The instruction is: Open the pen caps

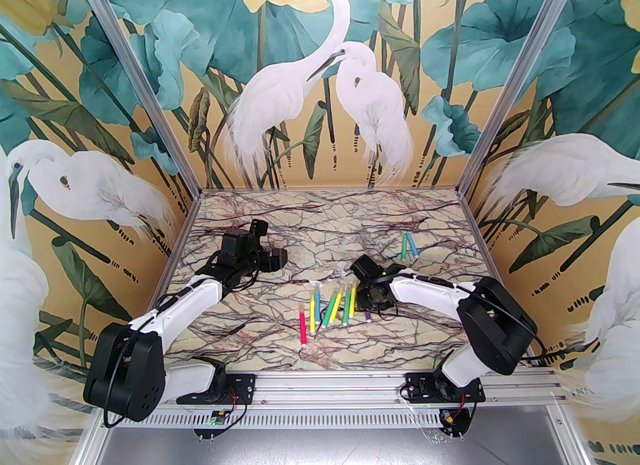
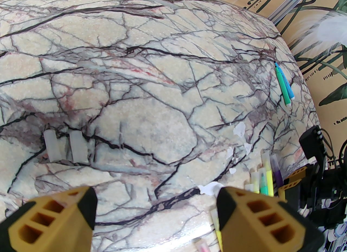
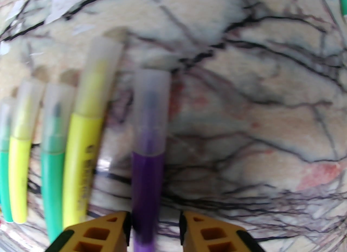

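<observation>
We see right gripper (image 3: 154, 218) straddling purple pen (image 3: 147, 180), not clenched, its cap (image 3: 151, 110) on. Left gripper (image 2: 155, 194) released, empty, above desk (image 2: 151, 83); two loose caps (image 2: 78, 146) lie there.

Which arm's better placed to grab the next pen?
Right: the right gripper straddles the purple pen, jaws either side of its barrel, cap on. The left gripper hangs open over bare marble.
</observation>
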`<state>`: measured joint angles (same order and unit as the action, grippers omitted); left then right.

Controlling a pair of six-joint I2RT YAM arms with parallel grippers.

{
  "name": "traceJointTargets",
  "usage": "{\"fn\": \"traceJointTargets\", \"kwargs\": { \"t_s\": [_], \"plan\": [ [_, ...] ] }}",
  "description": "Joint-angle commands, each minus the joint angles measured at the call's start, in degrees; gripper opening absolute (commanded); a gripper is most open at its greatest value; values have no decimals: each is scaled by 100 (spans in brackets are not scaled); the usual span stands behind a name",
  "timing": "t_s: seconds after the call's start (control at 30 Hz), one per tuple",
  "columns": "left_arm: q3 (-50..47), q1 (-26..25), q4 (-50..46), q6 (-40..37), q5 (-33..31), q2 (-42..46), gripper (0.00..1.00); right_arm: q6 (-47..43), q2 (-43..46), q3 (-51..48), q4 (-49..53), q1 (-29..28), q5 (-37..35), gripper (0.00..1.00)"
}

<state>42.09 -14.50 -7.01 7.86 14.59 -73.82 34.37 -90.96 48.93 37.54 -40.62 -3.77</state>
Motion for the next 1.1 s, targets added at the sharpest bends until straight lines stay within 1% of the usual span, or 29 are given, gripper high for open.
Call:
{"fn": "traceJointTargets", "kwargs": {
  "t_s": [0.0,0.27,0.53,0.7,0.8,0.87,1.07],
  "plan": [
    [-34,35,33,-71,-106,123,78,-112,-139,154,264,-60,-306,35],
    [-17,35,-20,-87,-132,140,78,-179,-377,212,118,-105,-212,32],
    [10,35,-55,-83,-80,150,78,-232,-592,275,79,-114,-221,27],
    [45,35,-83,-64,4,202,78,-239,-686,267,44,-116,-255,21],
    [63,35,-54,-26,182,180,78,-280,-654,280,63,-114,-328,18],
    [79,33,-8,-8,419,109,78,-309,-548,254,74,-112,-445,15],
    [124,18,237,276,1050,-52,78,-581,122,23,-249,-104,-420,12]
  ]
}}
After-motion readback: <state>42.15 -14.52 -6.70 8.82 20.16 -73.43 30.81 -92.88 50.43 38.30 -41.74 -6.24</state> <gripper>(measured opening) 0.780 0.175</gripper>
